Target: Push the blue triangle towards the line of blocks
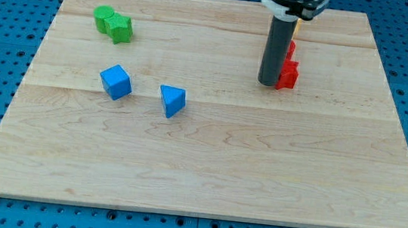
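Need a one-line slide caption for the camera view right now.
My tip is moving beside the red blocks at the view's upper right, far from the blue triangle and blue cube.

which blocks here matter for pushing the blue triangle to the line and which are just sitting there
Job:
blue triangle
red blocks at the view's top right, partly hidden by the rod, likely the line
my tip, against the red blocks, far from the triangle

Lying about:
blue cube
green blocks
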`<control>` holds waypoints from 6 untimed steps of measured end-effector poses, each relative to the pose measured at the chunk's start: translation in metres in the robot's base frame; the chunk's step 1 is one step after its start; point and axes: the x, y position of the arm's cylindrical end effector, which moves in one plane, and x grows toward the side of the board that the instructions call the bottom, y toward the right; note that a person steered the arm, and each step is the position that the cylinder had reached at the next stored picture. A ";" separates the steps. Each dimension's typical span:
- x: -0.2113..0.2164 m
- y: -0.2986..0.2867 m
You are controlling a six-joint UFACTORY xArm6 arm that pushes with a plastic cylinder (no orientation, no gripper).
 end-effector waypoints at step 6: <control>0.078 -0.132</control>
